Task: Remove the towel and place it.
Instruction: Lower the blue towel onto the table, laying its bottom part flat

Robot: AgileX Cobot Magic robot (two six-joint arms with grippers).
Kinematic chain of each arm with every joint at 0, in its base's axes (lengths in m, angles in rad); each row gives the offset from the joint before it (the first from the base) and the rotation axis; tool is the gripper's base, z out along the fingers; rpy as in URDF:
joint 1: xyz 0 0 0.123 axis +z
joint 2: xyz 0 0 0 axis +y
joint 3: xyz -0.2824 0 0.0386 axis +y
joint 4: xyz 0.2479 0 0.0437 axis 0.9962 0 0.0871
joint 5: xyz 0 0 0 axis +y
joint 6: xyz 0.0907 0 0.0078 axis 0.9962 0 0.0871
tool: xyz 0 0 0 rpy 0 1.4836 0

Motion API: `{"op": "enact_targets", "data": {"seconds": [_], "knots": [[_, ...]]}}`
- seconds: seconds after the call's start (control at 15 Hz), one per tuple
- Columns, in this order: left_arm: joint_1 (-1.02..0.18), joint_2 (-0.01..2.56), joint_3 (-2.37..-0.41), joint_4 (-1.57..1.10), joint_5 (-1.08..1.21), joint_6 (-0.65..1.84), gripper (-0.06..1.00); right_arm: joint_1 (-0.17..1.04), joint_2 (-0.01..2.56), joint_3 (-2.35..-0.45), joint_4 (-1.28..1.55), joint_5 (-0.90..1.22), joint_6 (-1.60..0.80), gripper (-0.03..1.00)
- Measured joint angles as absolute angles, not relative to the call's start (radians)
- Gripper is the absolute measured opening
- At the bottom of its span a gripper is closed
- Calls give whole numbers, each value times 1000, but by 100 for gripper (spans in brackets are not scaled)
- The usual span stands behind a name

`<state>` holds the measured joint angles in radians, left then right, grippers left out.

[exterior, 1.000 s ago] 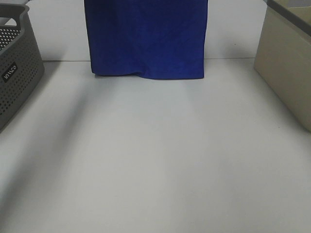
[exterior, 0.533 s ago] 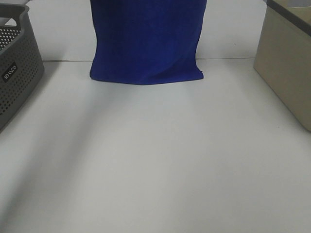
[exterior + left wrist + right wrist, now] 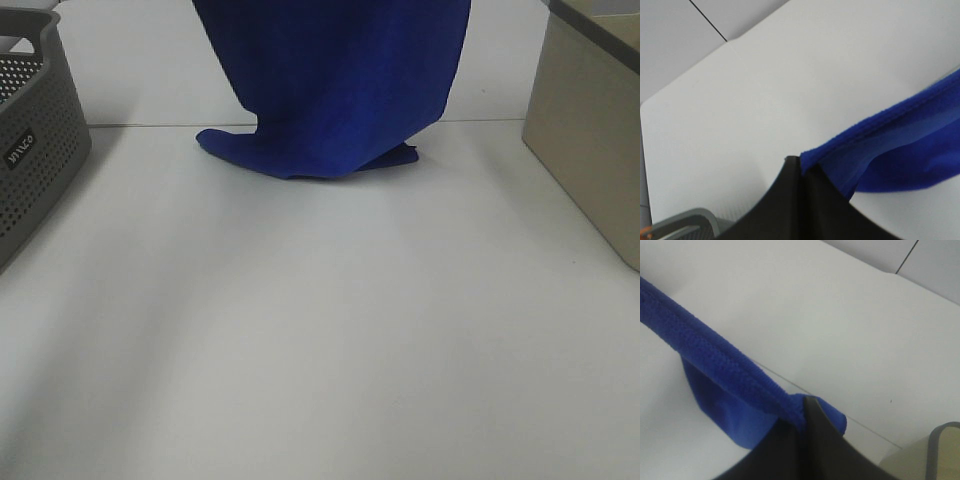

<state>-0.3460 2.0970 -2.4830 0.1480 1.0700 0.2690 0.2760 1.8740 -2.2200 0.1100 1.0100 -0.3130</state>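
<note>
Towel shape: the towel [image 3: 330, 90] was a flat sheet with straight sides one second ago; now its sides slant, wide at the top and narrower toward the bottom.
Lower edge: before, it was an almost straight line at the far part of the desk [image 3: 320, 330]; now it is crumpled, and a flap points out to the left (lying on the desk).
Upper part: shifted toward the right of the high view.

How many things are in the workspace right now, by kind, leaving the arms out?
blue towel: 1
grey perforated basket: 1
beige box: 1
Total: 3
</note>
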Motion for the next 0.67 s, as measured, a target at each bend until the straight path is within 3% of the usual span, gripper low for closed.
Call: {"op": "enact_targets", "data": {"seconds": [0.4,0.67], "knots": [[-346,2012,-2474,113,1205,204,0,277,1821,-2220,220,1204,-313,2],[-346,1880,-2245,90,1205,146,0,276,1811,-2220,261,1216,-301,2]]}}
